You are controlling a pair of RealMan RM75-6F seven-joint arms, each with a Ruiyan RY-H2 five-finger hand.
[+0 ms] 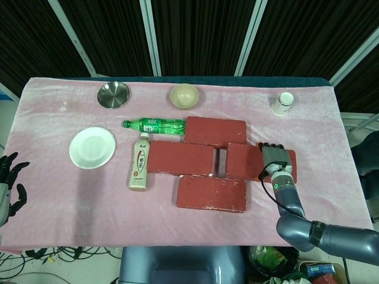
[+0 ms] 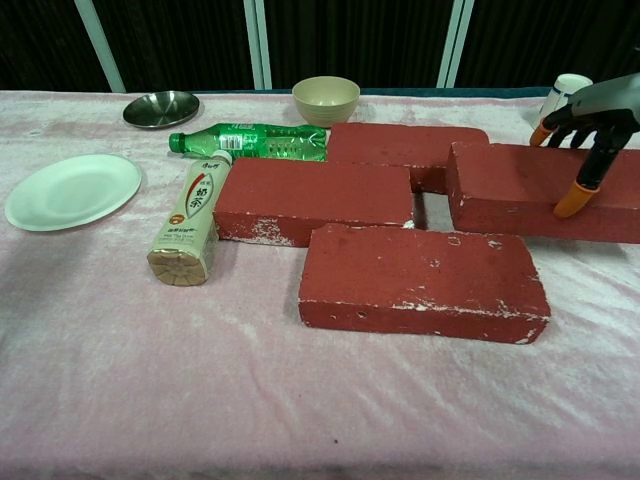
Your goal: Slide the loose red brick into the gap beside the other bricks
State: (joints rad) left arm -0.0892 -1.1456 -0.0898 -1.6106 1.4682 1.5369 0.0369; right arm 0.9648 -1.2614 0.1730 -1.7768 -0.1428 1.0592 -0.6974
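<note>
The loose red brick point(image 1: 246, 161) point(image 2: 510, 185) is held just above the table at the right of the group, a narrow gap away from the middle brick point(image 1: 180, 158) point(image 2: 315, 195). Its far corner is close against the back brick point(image 1: 215, 131) point(image 2: 405, 155), and the front brick point(image 1: 211, 193) point(image 2: 420, 280) lies just before it. My right hand point(image 1: 276, 160) point(image 2: 590, 120) grips the loose brick's right end with its fingers and thumb on the far and near sides. My left hand point(image 1: 9, 183) hangs open off the table's front left edge.
A green bottle point(image 1: 155, 125) and a beige tea bottle point(image 1: 140, 162) lie left of the bricks. Further left is a white plate point(image 1: 92, 147). A steel dish point(image 1: 113, 94), a bowl point(image 1: 184, 95) and a paper cup point(image 1: 282, 104) stand along the back.
</note>
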